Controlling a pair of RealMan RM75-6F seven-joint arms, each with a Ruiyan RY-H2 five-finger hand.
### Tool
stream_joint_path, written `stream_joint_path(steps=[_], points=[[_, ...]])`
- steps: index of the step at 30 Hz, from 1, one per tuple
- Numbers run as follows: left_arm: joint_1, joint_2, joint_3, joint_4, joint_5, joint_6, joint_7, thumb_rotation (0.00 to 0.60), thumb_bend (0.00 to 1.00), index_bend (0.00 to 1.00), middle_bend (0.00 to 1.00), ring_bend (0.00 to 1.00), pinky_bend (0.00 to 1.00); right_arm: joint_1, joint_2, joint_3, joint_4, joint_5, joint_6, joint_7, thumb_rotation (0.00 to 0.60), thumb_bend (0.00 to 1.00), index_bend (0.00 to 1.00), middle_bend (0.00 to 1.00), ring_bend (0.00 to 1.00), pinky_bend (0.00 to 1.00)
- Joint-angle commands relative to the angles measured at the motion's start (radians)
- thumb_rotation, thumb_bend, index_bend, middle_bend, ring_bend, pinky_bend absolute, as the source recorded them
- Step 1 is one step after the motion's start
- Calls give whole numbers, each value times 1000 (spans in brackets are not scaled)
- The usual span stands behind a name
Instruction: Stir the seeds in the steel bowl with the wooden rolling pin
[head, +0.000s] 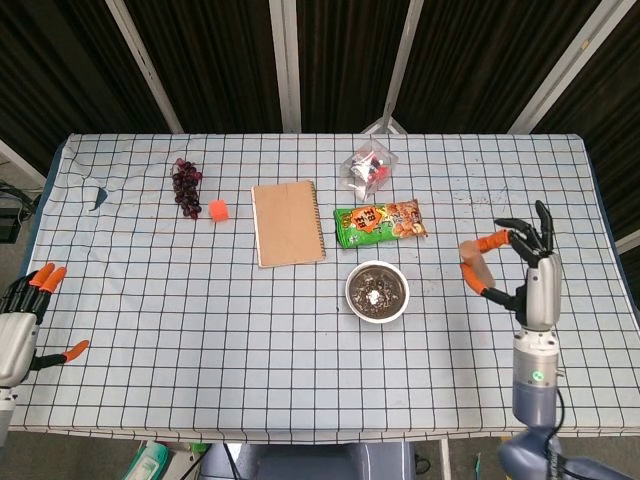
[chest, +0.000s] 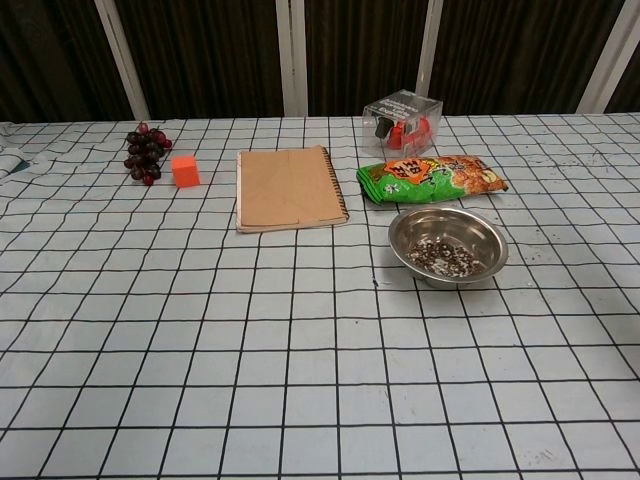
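The steel bowl (head: 377, 292) sits right of the table's middle, with dark seeds in its bottom; the chest view shows the bowl (chest: 447, 245) and its seeds with nothing in it. My right hand (head: 524, 268) is lifted well to the right of the bowl and grips the wooden rolling pin (head: 476, 266), which points toward the head camera so only its short brown end shows. Neither this hand nor the pin appears in the chest view. My left hand (head: 20, 322) hangs open off the table's left edge, holding nothing.
A green and orange snack bag (head: 377, 222) lies just behind the bowl, and a clear plastic box (head: 368, 167) stands further back. A brown notebook (head: 288, 222), an orange cube (head: 218, 209) and dark grapes (head: 186, 186) lie to the left.
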Motion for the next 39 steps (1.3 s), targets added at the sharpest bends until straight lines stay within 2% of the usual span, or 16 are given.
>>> stream_joint_path(steps=[1,5,10,16,20,26,32,36,39], points=[[1,-2,1,0,2,3,2,600,19,0,0,0,0,-62,86,-92,55,-82,6,-56,600,767,832,679,324,0],[3,-4,2,0,2,5,6,600,18,0,0,0,0,-93,121,-156,92,-109,-2,-89,600,767,832,679,324,0],[3,-6,2,-3,-5,0,12,600,18,0,0,0,0,-98,142,-241,138,-168,-54,-217,600,768,832,680,324,0],[4,-5,2,-6,-6,0,13,600,18,0,0,0,0,-82,123,-301,179,-197,-144,-369,600,768,832,679,324,0],[4,-4,3,-4,-4,-1,10,600,19,0,0,0,0,-69,101,-315,213,-208,-167,-428,600,768,831,680,324,0],[3,-4,4,-2,-1,-2,11,600,19,0,0,0,0,-53,70,-321,247,-184,-211,-451,600,768,832,679,324,0],[2,-6,4,0,0,-1,16,600,19,0,0,0,0,-45,47,-334,265,-183,-226,-489,600,716,812,678,314,0],[2,-6,4,-1,1,-1,17,600,18,0,0,0,0,-47,40,-340,258,-175,-232,-521,600,665,666,596,237,0],[3,-6,5,-1,0,-1,17,600,19,0,0,0,0,-52,38,-339,246,-149,-250,-557,600,589,569,545,192,0]])
